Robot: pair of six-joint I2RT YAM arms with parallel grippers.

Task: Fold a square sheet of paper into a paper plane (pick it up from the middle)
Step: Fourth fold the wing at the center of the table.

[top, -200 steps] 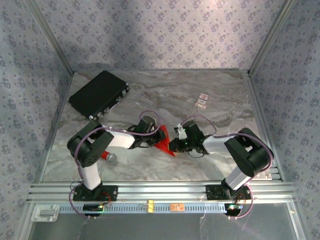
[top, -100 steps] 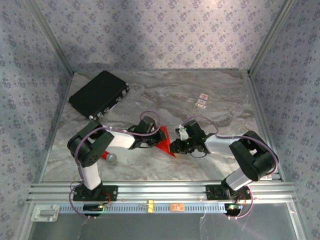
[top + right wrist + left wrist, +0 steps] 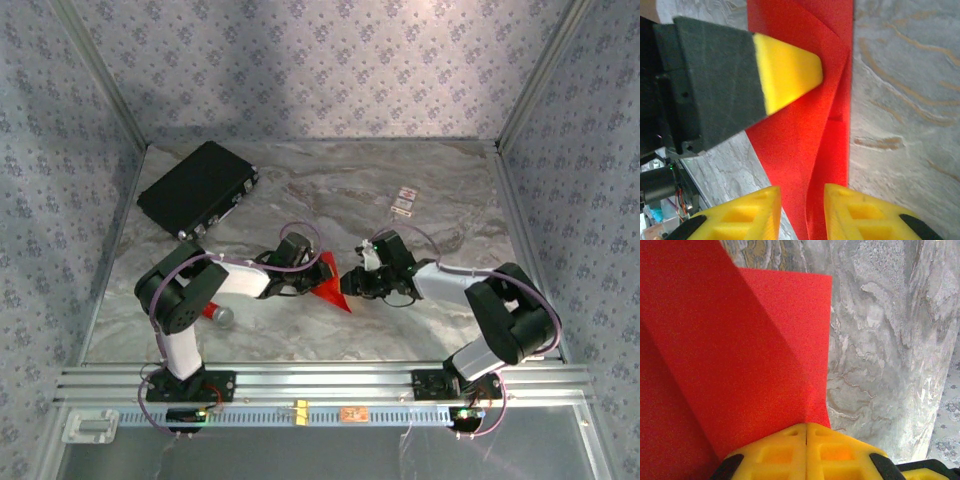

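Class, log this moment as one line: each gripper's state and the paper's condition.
left gripper: shut, tip on red paper | right gripper: open, jaws astride folded edge | red paper: creased, on table

Black case (image 3: 197, 188) far-left, red cylinder (image 3: 215, 314) near-left

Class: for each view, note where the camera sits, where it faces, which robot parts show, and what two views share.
Top external: above and behind, facing down at the grey marbled table; both arms show.
Left wrist: from the left arm, past its shut yellow jaws onto the creased bright red paper sheet.
Right wrist: from the right arm, past its parted jaws onto that sheet.
Shared: the sheet.
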